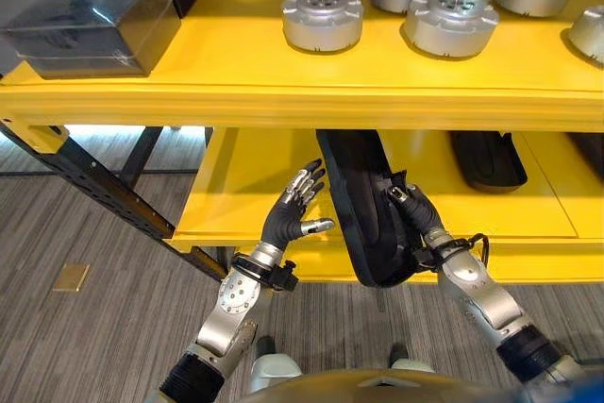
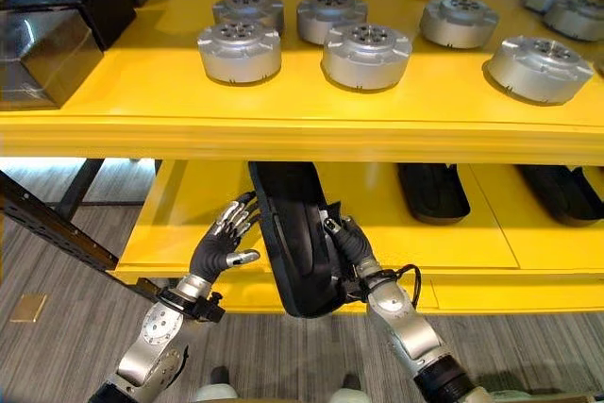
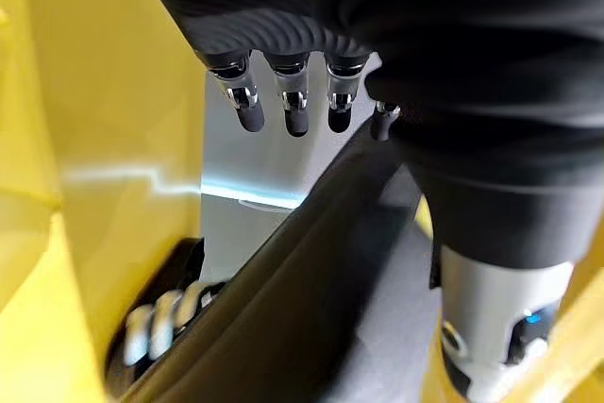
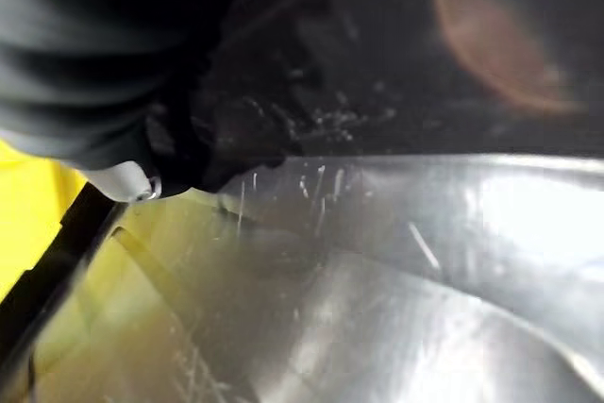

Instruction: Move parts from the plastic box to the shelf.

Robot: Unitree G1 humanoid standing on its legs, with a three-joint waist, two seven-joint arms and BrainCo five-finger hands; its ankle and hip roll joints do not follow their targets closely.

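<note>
Part (image 1: pixel 363 209) is held tilted half over the lower shelf (image 1: pixel 245 186), long axis running inward, overhanging the edge; right hand (image 1: pixel 415 214) is curling round its side, left hand (image 1: pixel 294 207) is hovering open beside it.

Yellow shelf (image 2: pixel 113 120); silver round parts (image 2: pixel 366 54); black tray (image 2: pixel 297 233); grey striped floor (image 1: pixel 85 233).

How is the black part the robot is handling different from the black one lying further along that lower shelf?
The black part at the hands is held tilted, overhanging the lower shelf front; the other black part lies flat, fully on it. The right hand grips the first, the left hand open beside it; the other lies untouched. Both are dark, elongated shells.
</note>
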